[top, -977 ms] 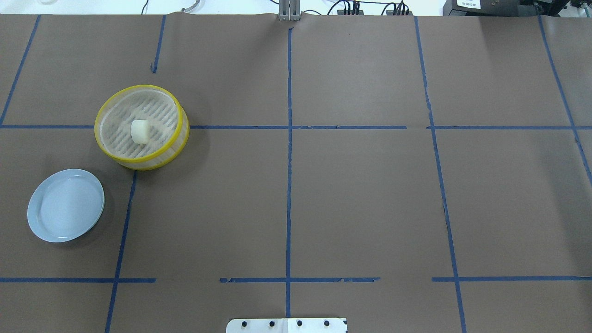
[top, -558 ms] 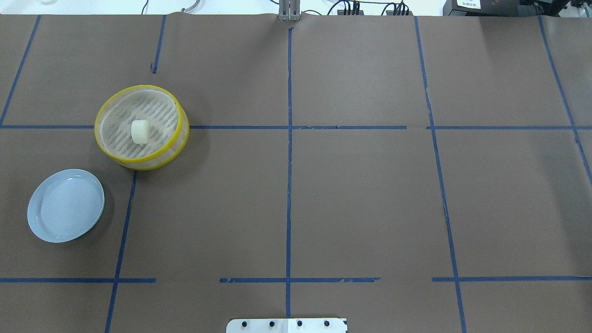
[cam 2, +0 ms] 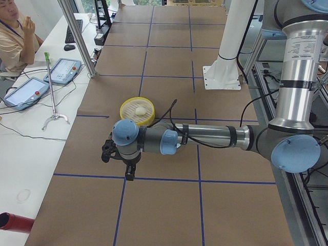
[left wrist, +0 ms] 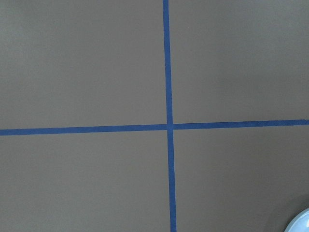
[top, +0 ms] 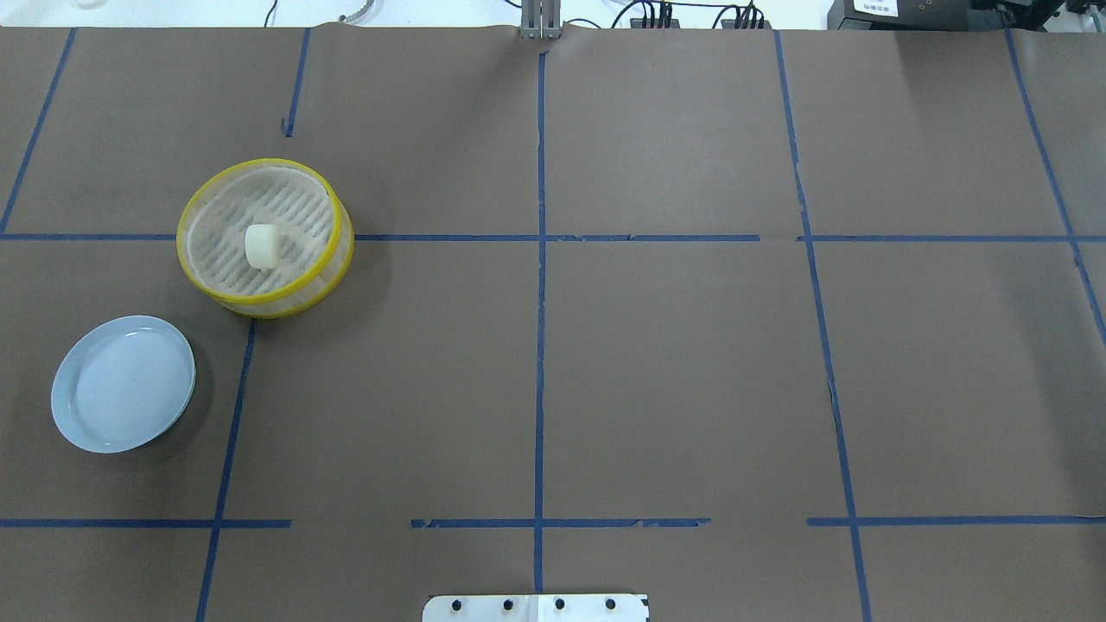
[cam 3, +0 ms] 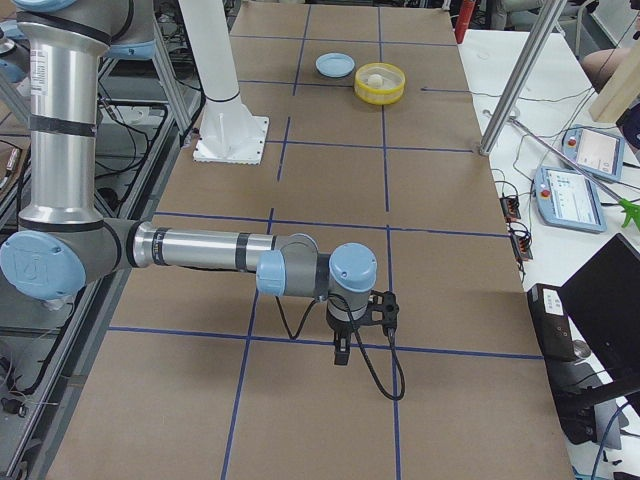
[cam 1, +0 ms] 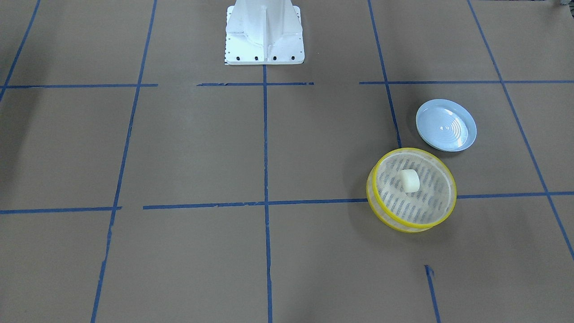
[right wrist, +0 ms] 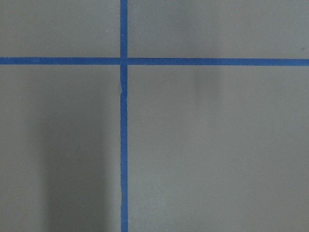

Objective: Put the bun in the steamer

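The bun (top: 261, 245), a small cream-white block, lies on the slatted floor of the yellow-rimmed steamer (top: 298, 216) at the table's left. It also shows in the front-facing view (cam 1: 410, 180), inside the steamer (cam 1: 428, 202). Neither gripper is near it. My left gripper (cam 2: 130, 175) shows only in the left side view, pointing down over the table, well short of the steamer (cam 2: 134, 117). My right gripper (cam 3: 340, 352) shows only in the right side view, far from the steamer (cam 3: 380, 92). I cannot tell whether either gripper is open or shut.
An empty pale blue plate (top: 123, 384) sits near the steamer, toward the robot; its rim shows in a corner of the left wrist view (left wrist: 301, 223). The robot's white base (cam 1: 264, 31) stands at the middle of the table's near edge. Operator tablets (cam 2: 31, 89) lie beyond the table's far edge.
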`<state>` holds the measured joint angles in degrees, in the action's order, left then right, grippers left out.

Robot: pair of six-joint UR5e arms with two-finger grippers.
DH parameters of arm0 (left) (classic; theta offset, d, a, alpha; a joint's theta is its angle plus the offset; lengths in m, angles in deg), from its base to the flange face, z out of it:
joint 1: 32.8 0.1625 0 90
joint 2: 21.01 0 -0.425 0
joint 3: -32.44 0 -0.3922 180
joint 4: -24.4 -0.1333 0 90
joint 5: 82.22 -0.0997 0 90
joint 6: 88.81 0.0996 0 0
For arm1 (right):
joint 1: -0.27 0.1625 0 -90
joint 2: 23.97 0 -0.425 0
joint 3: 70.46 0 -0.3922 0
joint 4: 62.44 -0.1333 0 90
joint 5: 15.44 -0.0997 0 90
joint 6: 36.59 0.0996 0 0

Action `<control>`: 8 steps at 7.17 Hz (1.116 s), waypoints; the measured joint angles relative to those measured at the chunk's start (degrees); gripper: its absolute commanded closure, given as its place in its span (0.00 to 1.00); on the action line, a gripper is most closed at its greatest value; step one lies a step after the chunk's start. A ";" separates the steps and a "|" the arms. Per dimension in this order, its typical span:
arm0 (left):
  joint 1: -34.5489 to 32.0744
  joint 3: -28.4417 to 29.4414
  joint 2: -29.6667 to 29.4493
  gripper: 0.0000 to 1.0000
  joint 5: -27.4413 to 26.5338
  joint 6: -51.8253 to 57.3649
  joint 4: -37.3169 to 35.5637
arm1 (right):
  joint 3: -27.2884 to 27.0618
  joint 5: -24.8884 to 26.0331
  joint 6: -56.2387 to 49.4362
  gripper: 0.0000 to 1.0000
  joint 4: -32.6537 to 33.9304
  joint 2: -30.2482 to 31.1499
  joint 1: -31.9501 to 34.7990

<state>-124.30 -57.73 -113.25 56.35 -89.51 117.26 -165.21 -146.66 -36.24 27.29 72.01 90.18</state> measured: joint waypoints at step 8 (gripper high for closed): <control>0.18 -2.65 5.24 0.00 -0.53 -0.17 6.76 | 0.00 0.00 0.00 0.00 0.00 0.00 0.00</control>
<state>-124.12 -60.37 -108.01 55.82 -89.68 124.02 -165.21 -146.66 -36.24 27.29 72.01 90.18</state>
